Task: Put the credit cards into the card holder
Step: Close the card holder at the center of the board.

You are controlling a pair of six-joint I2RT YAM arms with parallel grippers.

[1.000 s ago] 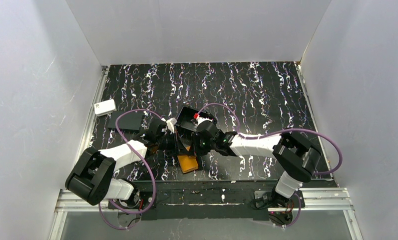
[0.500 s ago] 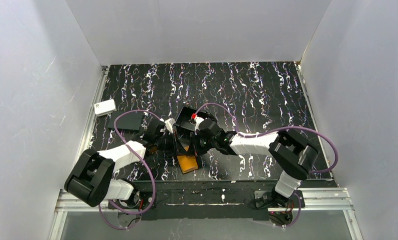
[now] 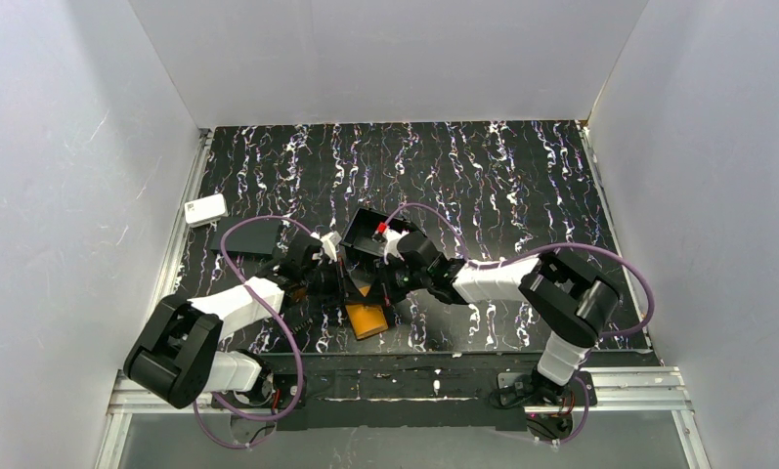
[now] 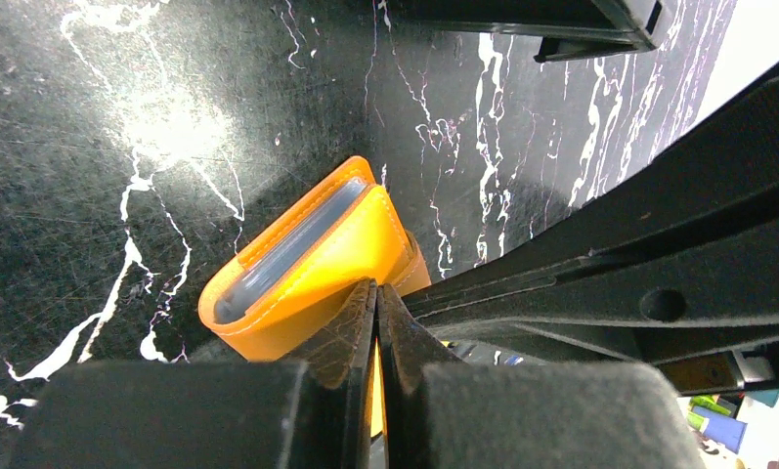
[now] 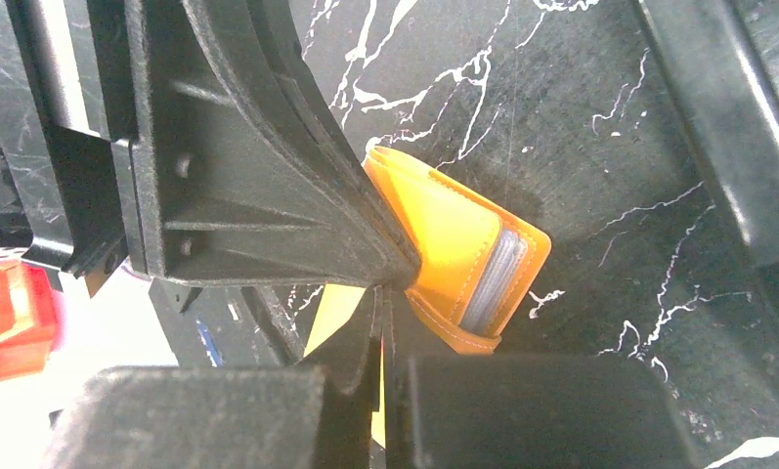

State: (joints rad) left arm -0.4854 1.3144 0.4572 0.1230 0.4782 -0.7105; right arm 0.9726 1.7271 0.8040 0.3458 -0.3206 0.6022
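The left gripper [image 4: 375, 298] and right gripper [image 5: 381, 298] are each clamping the small orange leather bifold card holder [image 3: 367, 318], lying at six o'clock of the black open tray [image 3: 364, 227]. Pale grey plastic sleeves [image 4: 285, 252] are sitting inside; probably opening it and putting the cards in still remain.

black tray [image 3: 364, 223] blocks room beyond card holder [image 3: 367, 319].

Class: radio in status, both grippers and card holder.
Left gripper shut on card holder. Right gripper likewise. Holder folded, grey layers inside. Grippers crowding each other.

The card holder [image 4: 312, 269] looks smooth leather, tabletop [image 4: 82, 205] glossy.
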